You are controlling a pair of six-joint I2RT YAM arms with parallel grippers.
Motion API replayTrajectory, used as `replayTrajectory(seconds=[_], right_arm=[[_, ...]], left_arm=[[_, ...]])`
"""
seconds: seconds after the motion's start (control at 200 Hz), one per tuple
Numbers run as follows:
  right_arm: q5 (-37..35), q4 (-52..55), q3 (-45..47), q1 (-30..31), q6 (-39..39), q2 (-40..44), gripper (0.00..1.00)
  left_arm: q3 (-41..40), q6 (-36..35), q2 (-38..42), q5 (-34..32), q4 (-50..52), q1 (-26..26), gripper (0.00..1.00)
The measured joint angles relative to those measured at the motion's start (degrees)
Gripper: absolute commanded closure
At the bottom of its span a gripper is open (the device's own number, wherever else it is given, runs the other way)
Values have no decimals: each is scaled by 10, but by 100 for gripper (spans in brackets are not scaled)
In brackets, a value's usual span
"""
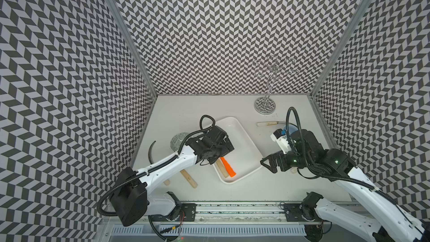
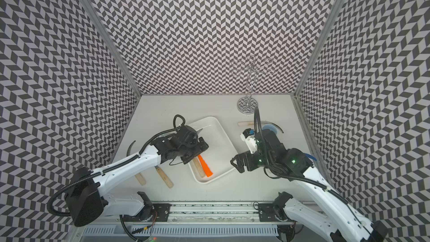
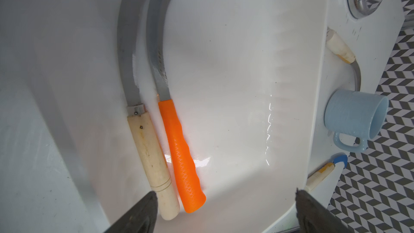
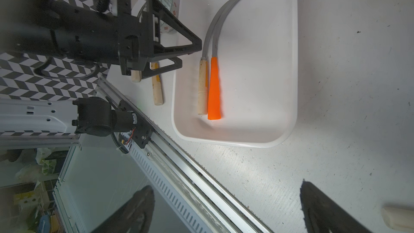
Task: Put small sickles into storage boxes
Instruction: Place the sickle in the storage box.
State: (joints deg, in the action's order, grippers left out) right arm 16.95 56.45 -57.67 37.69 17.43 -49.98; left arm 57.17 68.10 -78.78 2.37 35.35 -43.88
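Front rail [image 1: 232, 208] shuts the worktop's [image 1: 197, 110] 6 o'clock edge; patterned walls box 9, 12 and 3. Bare floor runs from the tray [image 1: 242, 145] to the 12 o'clock wall, with a bare strip between tray and rail.

Far-left sickle [image 1: 150, 152] and near-left sickle [image 1: 189, 178] lie loose at the tray's 8 o'clock, well outside its rim. Grey bowl [image 1: 178, 139] sits half under the left arm.

Left claw [image 1: 223, 154] hangs over the tray's 8 o'clock side, jaws wide, nothing between them. Below it, in the tray, wooden-handled sickle [image 3: 152, 153] and orange-handled sickle [image 3: 181, 160] lie side by side, handles touching, toward the 7 o'clock corner. The tray's 3 o'clock half is bare.

Right claw [image 1: 267, 165] is just outside the tray's 4 o'clock corner, jaws wide, empty.

Back sickle [image 1: 267, 123] lies at 1 o'clock, near the blue mug [image 3: 354, 117] and chrome stand [image 1: 265, 105].

Top left view hides both tray blades under the left claw. The right wrist view shows them full length; the left wrist view shows their toothed edges.
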Motion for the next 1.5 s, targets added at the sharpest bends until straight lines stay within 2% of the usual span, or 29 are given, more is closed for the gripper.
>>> replayTrajectory(seconds=[0.185, 0.32, 0.851, 1.142, 1.272, 1.377, 1.497], right_arm=[[2, -5, 0, 0, 1, 0, 0], [-4, -5, 0, 0, 1, 2, 0], [-21, 6, 0, 0, 1, 24, 0], [-29, 20, 0, 0, 2, 35, 0], [-32, 24, 0, 0, 2, 42, 0], [-34, 25, 0, 0, 2, 45, 0], [-35, 25, 0, 0, 2, 47, 0]], left_arm=[[87, -12, -112, 0, 30, 0, 12], [101, -15, -155, -2, 57, 2, 13], [98, -29, -215, -17, 81, 7, 15], [101, -42, -255, -17, 73, 9, 21], [135, -53, -281, -17, 81, 8, 29], [158, -57, -296, -22, 84, 5, 43], [155, -57, -297, -23, 85, 4, 52]])
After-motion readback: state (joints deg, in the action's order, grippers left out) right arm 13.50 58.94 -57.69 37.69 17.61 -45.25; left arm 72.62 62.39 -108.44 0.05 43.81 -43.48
